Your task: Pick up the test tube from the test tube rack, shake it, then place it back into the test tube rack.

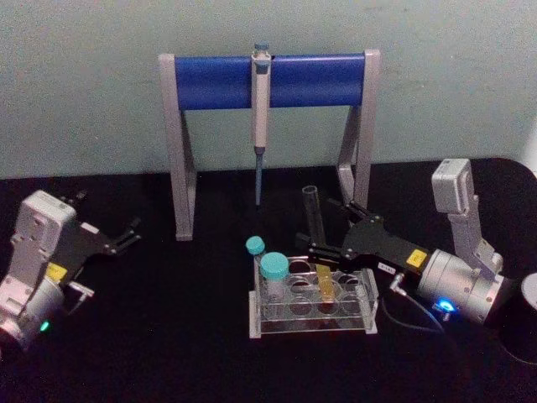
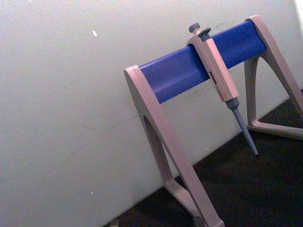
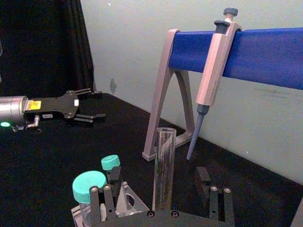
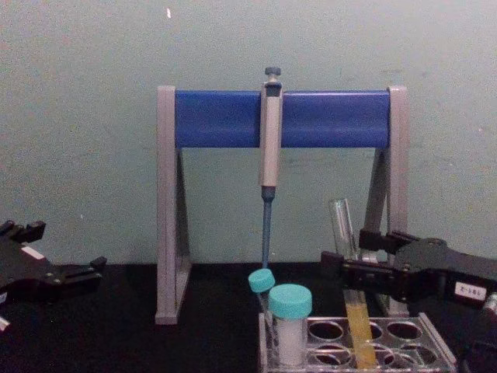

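Stood at the pick-up: tube (image 1: pixel 317 243) seated in rack (image 1: pixel 312 319), lower centre, between right gripper's (image 1: pixel 320 248) spread jaws; needed closing, then lifting. Left gripper (image 1: pixel 126 233) parked mid-left, jaws apart

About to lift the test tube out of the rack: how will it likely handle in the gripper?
The test tube looks like smooth clear glass, so probably slippery and fragile. It has no cap and holds yellow liquid, so tilting may spill. The right gripper straddles it, jaws apart.
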Motion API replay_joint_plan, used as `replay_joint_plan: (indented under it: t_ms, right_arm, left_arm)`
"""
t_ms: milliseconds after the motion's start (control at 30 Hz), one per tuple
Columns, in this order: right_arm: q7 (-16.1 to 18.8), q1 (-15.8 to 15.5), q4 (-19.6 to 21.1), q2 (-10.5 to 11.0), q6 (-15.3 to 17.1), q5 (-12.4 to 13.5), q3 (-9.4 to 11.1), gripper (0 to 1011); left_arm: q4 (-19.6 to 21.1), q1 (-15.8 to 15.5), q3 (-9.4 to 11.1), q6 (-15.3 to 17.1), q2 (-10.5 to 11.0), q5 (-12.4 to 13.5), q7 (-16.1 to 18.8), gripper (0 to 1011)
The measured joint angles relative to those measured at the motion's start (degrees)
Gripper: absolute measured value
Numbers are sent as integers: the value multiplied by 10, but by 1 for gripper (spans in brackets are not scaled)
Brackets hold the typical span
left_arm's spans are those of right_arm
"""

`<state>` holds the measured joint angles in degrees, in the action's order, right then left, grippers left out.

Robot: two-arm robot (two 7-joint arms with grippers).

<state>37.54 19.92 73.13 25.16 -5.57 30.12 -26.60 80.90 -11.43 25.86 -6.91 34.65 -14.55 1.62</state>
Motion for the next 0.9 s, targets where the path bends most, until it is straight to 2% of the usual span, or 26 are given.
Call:
replay_joint_plan:
  t_ms: [367,467,633,767,900]
  right_arm:
    - [0,0,1,0,-1,0,0,1000]
    - [-1,-2,4,0,-8,-1,1,1000]
    - [-8,-13,23,-1,-34,3,17,1000]
    - [-35,-29,50,-4,-58,6,40,1000]
    - [-93,-48,77,-9,-68,-15,65,1000]
  left_arm:
    - [0,0,0,0,0,0,0,1001]
    - [0,0,0,0,0,0,0,1001]
    - [0,0,0,0,0,0,0,1001]
    - [0,0,0,0,0,0,0,1001]
    - [0,0,0,0,0,0,0,1001]
